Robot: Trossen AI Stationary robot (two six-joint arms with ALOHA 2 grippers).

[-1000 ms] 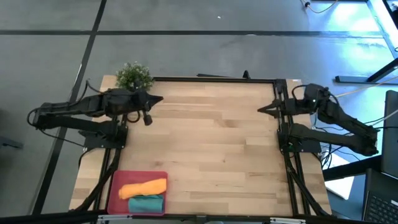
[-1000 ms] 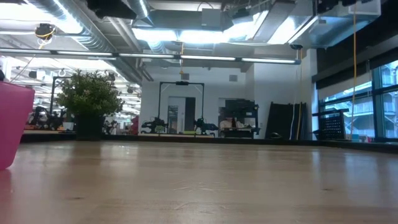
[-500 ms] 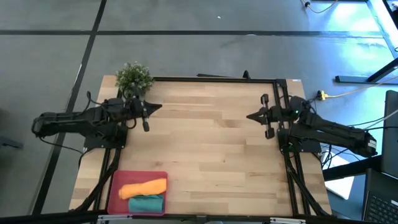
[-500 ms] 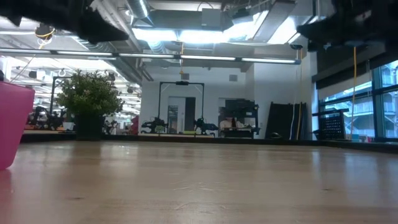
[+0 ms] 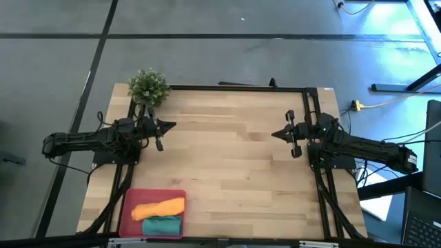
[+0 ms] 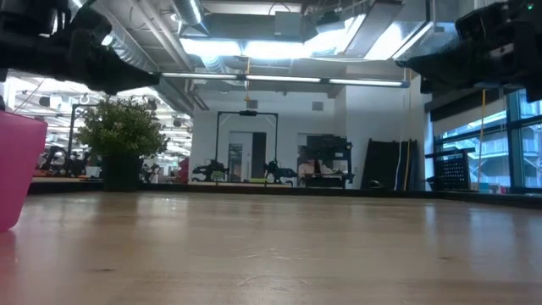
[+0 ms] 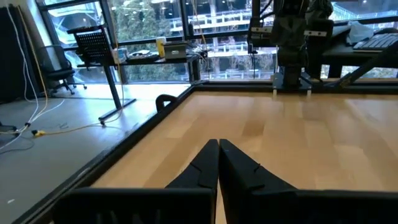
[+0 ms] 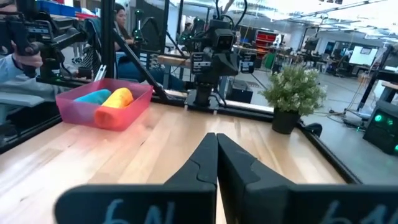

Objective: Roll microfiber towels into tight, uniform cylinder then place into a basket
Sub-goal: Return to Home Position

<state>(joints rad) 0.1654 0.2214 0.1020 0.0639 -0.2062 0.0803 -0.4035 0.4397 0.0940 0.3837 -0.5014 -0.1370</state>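
Fingers (image 7: 200,169) of the left gripper (image 5: 167,125) are pressed together tip to tip with nothing between them, and the right gripper (image 5: 277,133) is clenched on nothing in the same way, as its own wrist view shows (image 8: 216,138). Both grippers hang raised above the wooden counter (image 5: 234,172) and point toward each other. The left one is well beyond the far rim of the basket (image 5: 129,198). The right one is far off from the basket, across the counter's width.

Both microfiber towels lie rolled inside the basket. The orange towel (image 5: 160,207) lies along the side farther from the counter's near edge, and the teal towel (image 5: 162,224) lies just beside it, touching, on the near side. The basket itself sits at the near corner of the counter on the left arm's side. A small potted plant (image 5: 148,85) stands at the far corner along the same edge as the basket, well apart from it.

Raised marks on the right gripper's body are too blurred to read. From the right wrist, a person (image 8: 119,18) sits in the room beyond the basket.
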